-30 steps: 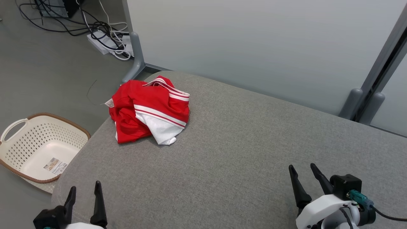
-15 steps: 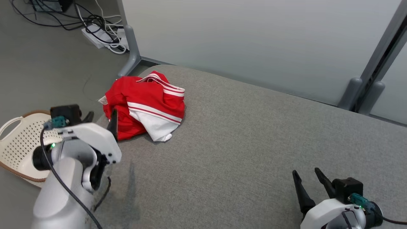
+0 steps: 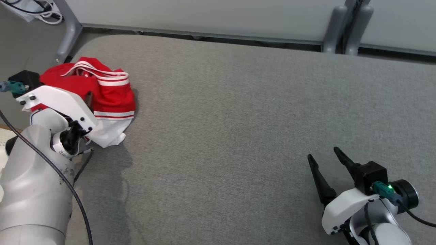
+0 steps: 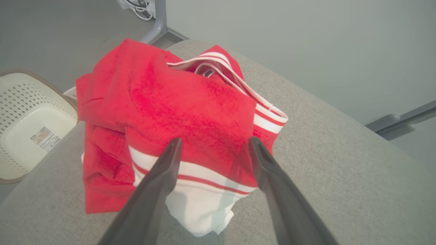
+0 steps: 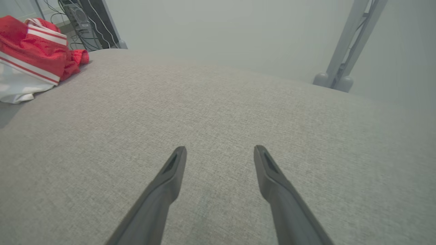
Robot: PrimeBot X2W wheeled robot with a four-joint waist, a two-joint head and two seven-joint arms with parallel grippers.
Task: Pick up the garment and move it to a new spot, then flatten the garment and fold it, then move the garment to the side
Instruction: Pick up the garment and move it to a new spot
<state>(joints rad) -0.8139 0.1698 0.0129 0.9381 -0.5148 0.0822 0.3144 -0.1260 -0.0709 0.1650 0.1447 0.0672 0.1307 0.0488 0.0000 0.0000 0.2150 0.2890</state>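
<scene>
Our left pincer (image 4: 211, 144) hangs spread over the crumpled red-and-white garment (image 4: 190, 109), heaped at the left edge of the grey tabletop (image 3: 238, 119), poised to seize it; our right pincer (image 3: 323, 153) rests released and empty, well apart.

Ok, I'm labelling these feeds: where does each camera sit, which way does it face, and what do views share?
Head view: on the head, looking forward and down at the grey padded surface; shows the left arm by the garment and the right gripper.
Left wrist view: on the left wrist, looking along the open left gripper onto the garment; basket at left.
Right wrist view: on the right wrist, looking across the surface toward the partition; the open right gripper shows.
Shared: all three see the garment.
</scene>
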